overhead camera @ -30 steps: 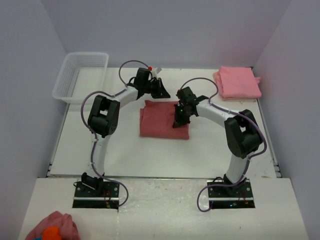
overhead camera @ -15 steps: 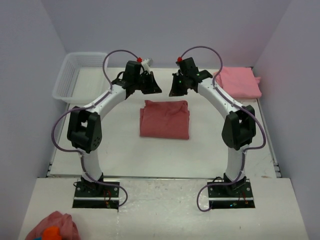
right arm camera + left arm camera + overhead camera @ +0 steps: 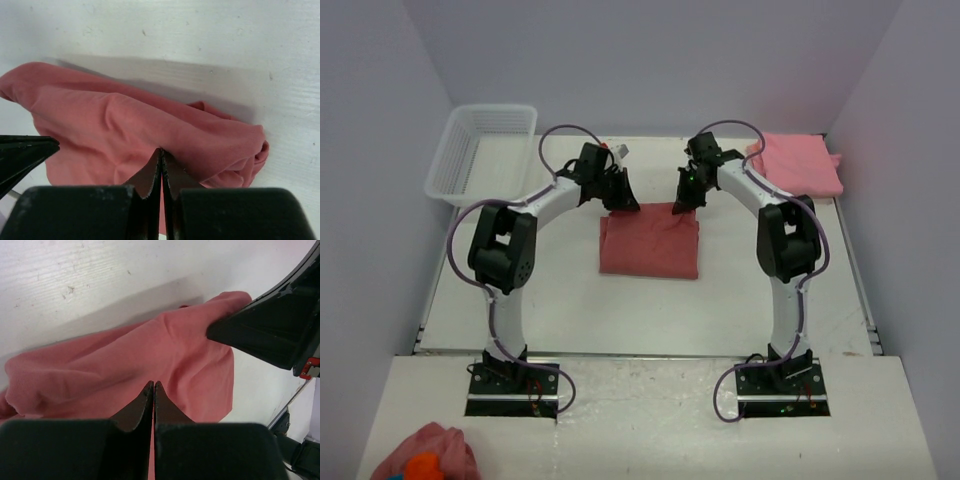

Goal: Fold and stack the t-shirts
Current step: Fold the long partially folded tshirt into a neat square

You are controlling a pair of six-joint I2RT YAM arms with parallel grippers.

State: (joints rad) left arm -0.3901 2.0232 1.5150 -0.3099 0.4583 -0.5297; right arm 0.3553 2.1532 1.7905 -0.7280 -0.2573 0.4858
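Descent to the far edge of the t-shirt (image 3: pixel 648 245)
Left fingers (image 3: pixel 137 410) and right fingers (image 3: pixel 149 172), pressed together, had dropped from higher up toward its cloth.

Closed right gripper (image 3: pixel 161 153) apparently touching t-shirt (image 3: pixel 107 125).

You'll see a white mesh basket (image 3: pixel 470 165) at the far left corner of the tabletop (image 3: pixel 570 310), its long side along the left edge. On the lower ledge nearest you, at its left corner, lies a pink cloth lump (image 3: pixel 430 448) with a bright orange patch (image 3: pixel 420 466).
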